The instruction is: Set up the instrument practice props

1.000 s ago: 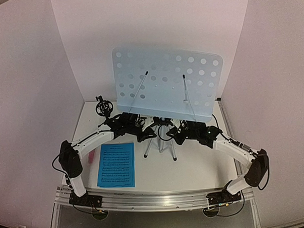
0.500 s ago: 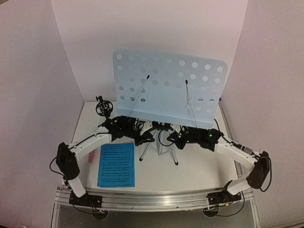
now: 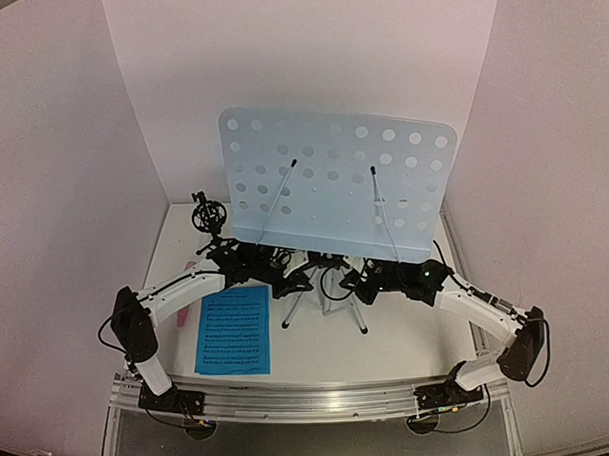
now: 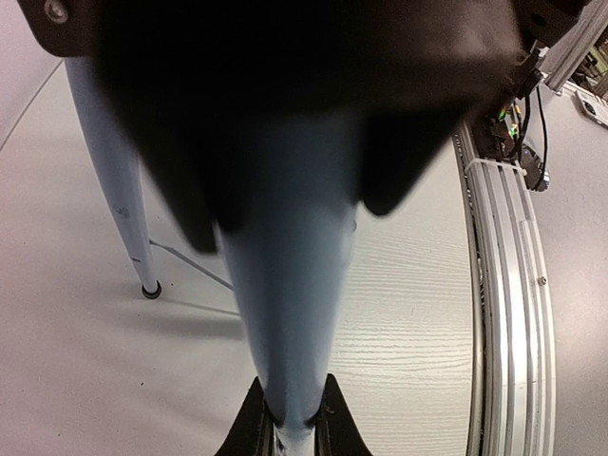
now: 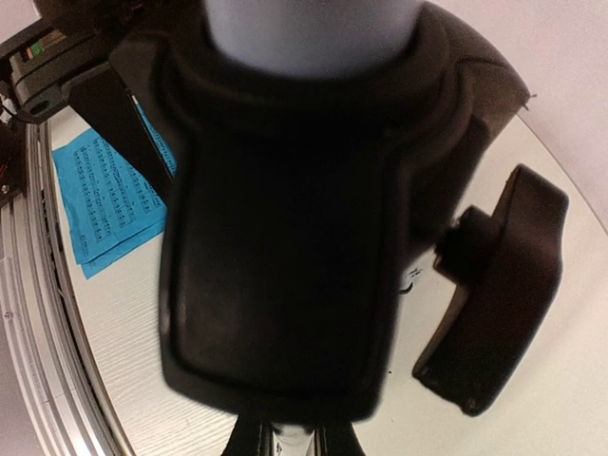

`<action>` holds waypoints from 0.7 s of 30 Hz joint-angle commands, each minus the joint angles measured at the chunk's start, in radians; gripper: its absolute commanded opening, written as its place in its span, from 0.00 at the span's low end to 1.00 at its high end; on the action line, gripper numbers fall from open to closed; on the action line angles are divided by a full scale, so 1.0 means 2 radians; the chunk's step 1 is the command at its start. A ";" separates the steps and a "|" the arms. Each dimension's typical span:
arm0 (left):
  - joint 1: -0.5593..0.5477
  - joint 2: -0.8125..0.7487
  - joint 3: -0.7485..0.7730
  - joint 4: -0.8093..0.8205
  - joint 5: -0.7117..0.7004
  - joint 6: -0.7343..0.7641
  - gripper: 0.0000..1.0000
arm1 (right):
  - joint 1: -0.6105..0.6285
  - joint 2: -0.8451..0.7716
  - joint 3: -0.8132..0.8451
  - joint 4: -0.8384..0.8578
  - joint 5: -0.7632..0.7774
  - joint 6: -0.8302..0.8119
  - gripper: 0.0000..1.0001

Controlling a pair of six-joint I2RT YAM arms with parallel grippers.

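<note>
music stand [image 3: 333, 192]: flat pale-blue panel punched with round holes.

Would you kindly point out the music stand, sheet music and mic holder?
music stand [image 3: 333, 182]: top external view, perforated panel
sheet music [image 3: 234, 331]: top external view, page middle
mic holder [image 3: 206, 214]: top external view, round clip

Robotics lab test booth, by look: plain white backdrop panels [image 3: 309, 58] enclosed white wood-grain tabletop [image 3: 408, 334]; slotted aluminium mounting rail [image 3: 311, 400] ran along near edge; black cables [image 4: 542, 123] trailed off it.
</note>
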 commanded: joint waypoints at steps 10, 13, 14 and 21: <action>0.052 -0.043 0.007 -0.166 -0.127 0.078 0.00 | -0.032 -0.063 -0.041 -0.193 0.109 -0.044 0.00; 0.052 -0.038 0.004 -0.171 -0.134 0.081 0.00 | -0.032 -0.061 -0.047 -0.194 0.108 -0.043 0.00; 0.052 -0.038 0.002 -0.172 -0.137 0.083 0.00 | -0.031 -0.061 -0.049 -0.195 0.108 -0.043 0.00; 0.051 -0.026 0.007 -0.152 -0.097 0.038 0.00 | -0.031 -0.036 -0.025 -0.181 0.093 -0.031 0.00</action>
